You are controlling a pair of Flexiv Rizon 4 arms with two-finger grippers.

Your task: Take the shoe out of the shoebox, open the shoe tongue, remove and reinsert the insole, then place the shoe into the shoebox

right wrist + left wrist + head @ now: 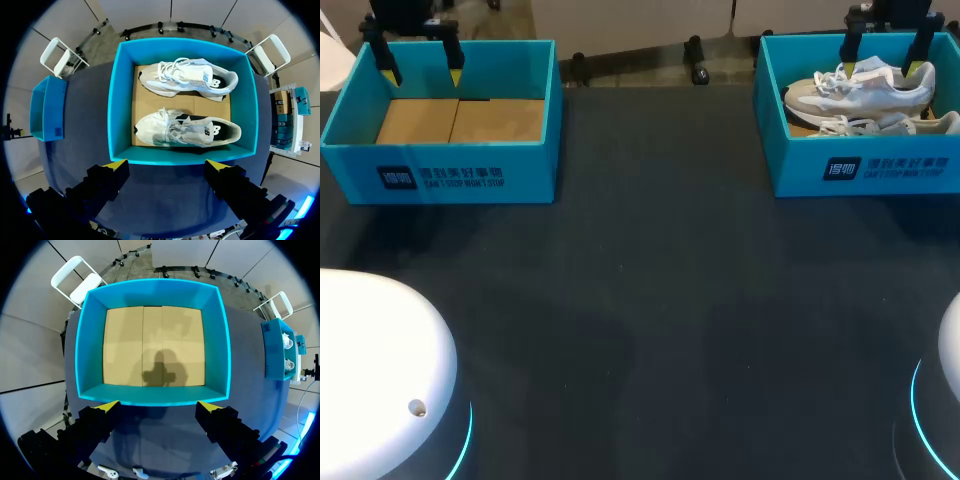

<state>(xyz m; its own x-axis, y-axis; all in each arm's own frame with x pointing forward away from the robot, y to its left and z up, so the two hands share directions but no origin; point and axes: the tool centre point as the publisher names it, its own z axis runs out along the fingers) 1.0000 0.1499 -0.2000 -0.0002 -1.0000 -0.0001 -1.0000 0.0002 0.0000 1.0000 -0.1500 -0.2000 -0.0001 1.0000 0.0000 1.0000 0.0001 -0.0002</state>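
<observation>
**Jaws wide over the shoes**

Jaws of the right gripper (pixel 166 164) are held wide open, and nothing is held between them. It is hung over the blue shoebox (pixel 115 100). The nearer shoe (pixel 187 129) is seen just ahead of the fingers, with the farther shoe (pixel 187 77) beside it. Its long side is laid across, from finger to finger, so a wrist turn is likely needed. The left gripper (pixel 157 405) is also spread wide, well apart, over the other box (pixel 90 340).

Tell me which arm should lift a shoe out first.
Right. The right gripper hangs open above the teal cardboard shoebox holding two white sneakers; the left gripper hangs over the other teal shoebox, which holds no shoe.
</observation>
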